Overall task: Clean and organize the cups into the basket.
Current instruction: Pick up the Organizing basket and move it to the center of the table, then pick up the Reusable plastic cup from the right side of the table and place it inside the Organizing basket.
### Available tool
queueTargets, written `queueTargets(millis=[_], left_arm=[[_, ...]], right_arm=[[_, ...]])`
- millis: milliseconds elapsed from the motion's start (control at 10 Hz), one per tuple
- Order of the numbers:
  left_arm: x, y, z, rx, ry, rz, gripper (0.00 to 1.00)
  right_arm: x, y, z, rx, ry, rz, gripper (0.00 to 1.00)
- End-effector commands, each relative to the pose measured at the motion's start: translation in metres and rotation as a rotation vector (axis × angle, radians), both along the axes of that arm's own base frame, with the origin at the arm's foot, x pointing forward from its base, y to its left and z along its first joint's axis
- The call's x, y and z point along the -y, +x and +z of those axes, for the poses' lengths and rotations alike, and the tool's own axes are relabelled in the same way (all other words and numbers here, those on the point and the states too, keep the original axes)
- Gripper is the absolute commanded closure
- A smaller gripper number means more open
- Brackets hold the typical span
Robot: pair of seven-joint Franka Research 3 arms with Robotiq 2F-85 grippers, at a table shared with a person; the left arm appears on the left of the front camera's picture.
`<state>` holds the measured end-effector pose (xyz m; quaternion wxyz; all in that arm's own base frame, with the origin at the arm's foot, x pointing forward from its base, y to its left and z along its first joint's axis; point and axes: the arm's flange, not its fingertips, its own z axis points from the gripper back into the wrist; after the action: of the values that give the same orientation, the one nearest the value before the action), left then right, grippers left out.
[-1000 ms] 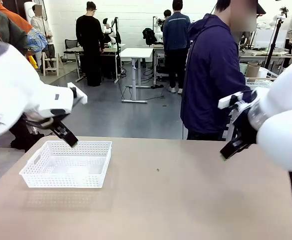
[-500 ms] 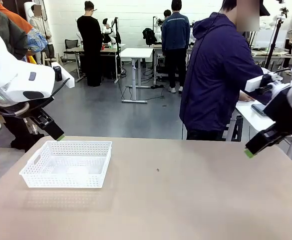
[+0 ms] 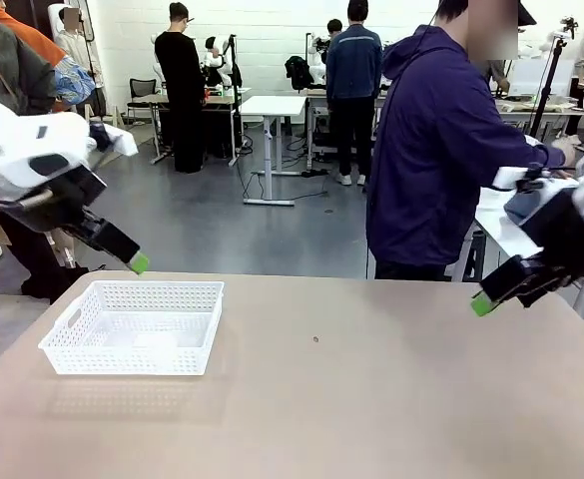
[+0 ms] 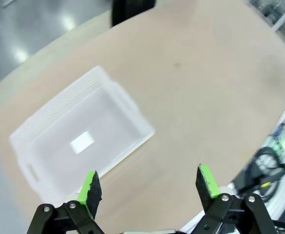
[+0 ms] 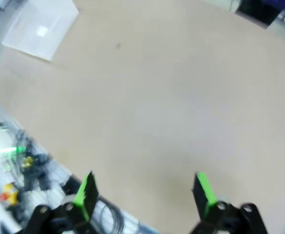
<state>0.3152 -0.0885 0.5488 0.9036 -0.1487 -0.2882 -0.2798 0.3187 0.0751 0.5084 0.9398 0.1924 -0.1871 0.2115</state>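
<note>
Setup is the step in hand, by my reading: the basket (image 3: 122, 357) sits on the left part of the worktop (image 3: 371, 409), its floor bare but for a pale patch in the middle, and no cup has gone into it yet. The left pincer (image 3: 132, 257) hangs in the air just behind the basket's far rim, jaws spread wide and holding nothing. The right pincer (image 3: 486, 302) hovers over the worktop's right edge, likewise spread and holding nothing. The person (image 3: 431, 160) in a dark blue hooded top stands at the far side, turned toward a side table on the right, one hand reaching over it.

The next move probably calls for a cup to reach the worktop or be handed across. The nearer arm would then have to come down with its jaws astride the cup's tapered wall, grip it gently, and carry it left to the basket.

The front view gives the person and both arms' height above the surface. The left wrist view looks straight down into the basket — the lattice sides and a handle slot are plain there. The right wrist view is blurred, with the basket small in its far corner and cables below the worktop's edge.
</note>
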Motion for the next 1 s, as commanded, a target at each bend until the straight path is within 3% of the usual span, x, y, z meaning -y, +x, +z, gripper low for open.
queueTargets(millis=[0, 200, 300, 500, 600, 900], left_arm=[[-0.042, -0.002, -0.013, -0.419, -1.057, -0.089, 0.00], [-0.080, 0.007, -0.026, -0.493, -1.281, -0.007, 0.00], [-0.102, 0.011, -0.041, -0.530, -1.311, 0.074, 0.00], [-0.157, 0.010, -0.070, -0.594, -1.326, 0.247, 0.00], [-0.183, 0.006, -0.073, -0.587, -1.300, 0.313, 0.00], [-0.258, -0.018, -0.077, -0.585, -1.293, 0.398, 0.00]], right_arm=[[0.071, 0.018, -0.008, -0.309, 0.636, -0.145, 0.00], [0.127, 0.032, -0.031, -0.381, 0.805, -0.259, 0.00], [0.153, 0.034, -0.043, -0.412, 0.851, -0.314, 0.00], [0.195, 0.027, -0.067, -0.450, 0.812, -0.413, 0.00], [0.211, 0.023, -0.075, -0.458, 0.758, -0.453, 0.00], [0.264, -0.010, -0.077, -0.317, 0.668, -0.394, 0.00]])
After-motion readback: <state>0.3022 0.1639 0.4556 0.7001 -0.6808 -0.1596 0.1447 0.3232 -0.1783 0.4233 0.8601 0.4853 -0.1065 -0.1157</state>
